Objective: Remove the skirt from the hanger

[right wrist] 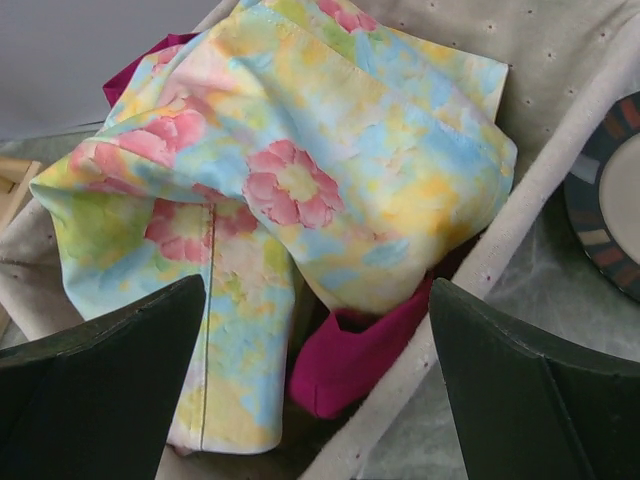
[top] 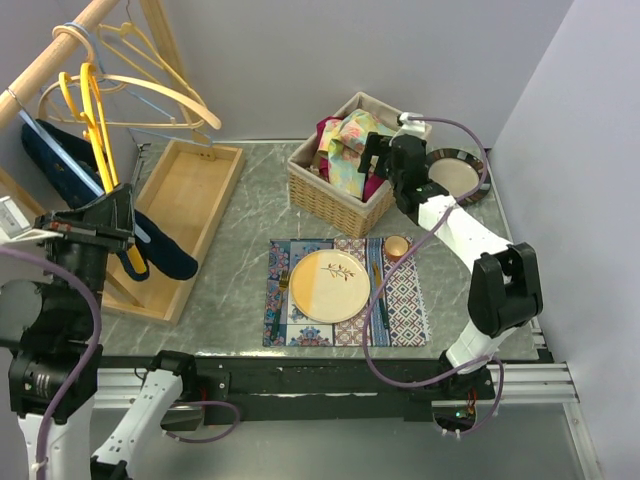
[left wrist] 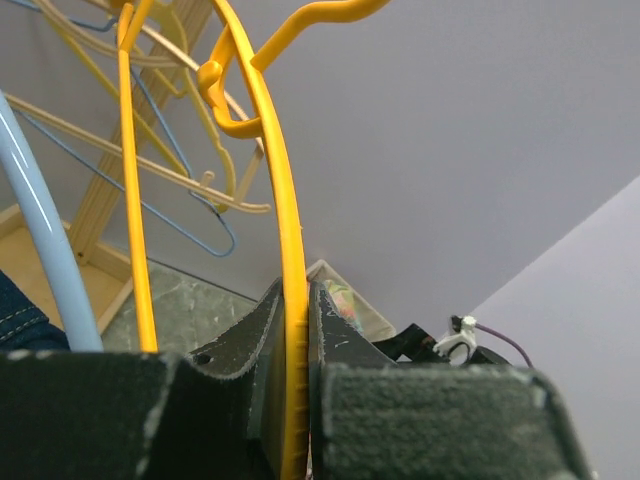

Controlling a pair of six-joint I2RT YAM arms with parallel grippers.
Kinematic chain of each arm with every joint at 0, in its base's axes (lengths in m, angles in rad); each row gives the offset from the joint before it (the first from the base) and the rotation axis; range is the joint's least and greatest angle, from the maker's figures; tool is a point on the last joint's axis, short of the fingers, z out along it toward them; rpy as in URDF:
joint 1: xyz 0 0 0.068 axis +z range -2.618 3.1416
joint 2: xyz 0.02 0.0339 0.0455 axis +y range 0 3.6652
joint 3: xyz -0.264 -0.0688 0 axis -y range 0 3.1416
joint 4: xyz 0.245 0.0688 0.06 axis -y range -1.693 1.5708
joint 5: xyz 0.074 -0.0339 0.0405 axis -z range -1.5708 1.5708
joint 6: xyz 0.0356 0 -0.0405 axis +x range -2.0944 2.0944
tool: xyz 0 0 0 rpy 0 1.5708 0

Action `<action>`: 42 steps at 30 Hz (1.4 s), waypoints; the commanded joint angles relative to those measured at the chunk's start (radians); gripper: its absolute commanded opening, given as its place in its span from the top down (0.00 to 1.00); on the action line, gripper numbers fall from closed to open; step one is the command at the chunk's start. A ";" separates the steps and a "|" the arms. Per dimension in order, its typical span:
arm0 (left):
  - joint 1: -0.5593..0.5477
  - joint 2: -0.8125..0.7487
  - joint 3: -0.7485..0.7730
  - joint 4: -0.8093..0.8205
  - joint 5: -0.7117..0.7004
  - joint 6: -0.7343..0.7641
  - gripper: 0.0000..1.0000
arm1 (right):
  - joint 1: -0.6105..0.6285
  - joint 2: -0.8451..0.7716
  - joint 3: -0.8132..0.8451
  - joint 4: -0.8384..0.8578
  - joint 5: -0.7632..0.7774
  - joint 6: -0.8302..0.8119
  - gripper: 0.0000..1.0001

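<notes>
A dark blue denim skirt [top: 160,248] hangs at the left on a light blue hanger [left wrist: 40,240] from the wooden rail [top: 60,55]. A corner of it shows in the left wrist view [left wrist: 18,322]. A yellow hanger [top: 97,130] hangs beside it. My left gripper [top: 115,215] is shut on the yellow hanger's arm [left wrist: 290,250], which runs up between the fingers of that gripper [left wrist: 293,320]. My right gripper [top: 375,160] is open and empty, hovering over the floral cloth [right wrist: 300,170] in the wicker basket [top: 335,200], far from the skirt. The same gripper shows in the right wrist view [right wrist: 318,300].
Several wooden and wire hangers [top: 150,90] hang on the rail. A wooden tray [top: 185,200] lies under the rack. A placemat with a yellow plate [top: 328,285], cutlery and a small cup [top: 397,246] is at centre. A patterned plate [top: 455,172] sits at the right back. Pink cloth [right wrist: 370,355] lies in the basket.
</notes>
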 commanded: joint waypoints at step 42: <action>0.004 0.362 0.080 0.155 -0.561 -0.190 0.99 | 0.042 -0.062 0.066 -0.030 0.025 -0.065 0.00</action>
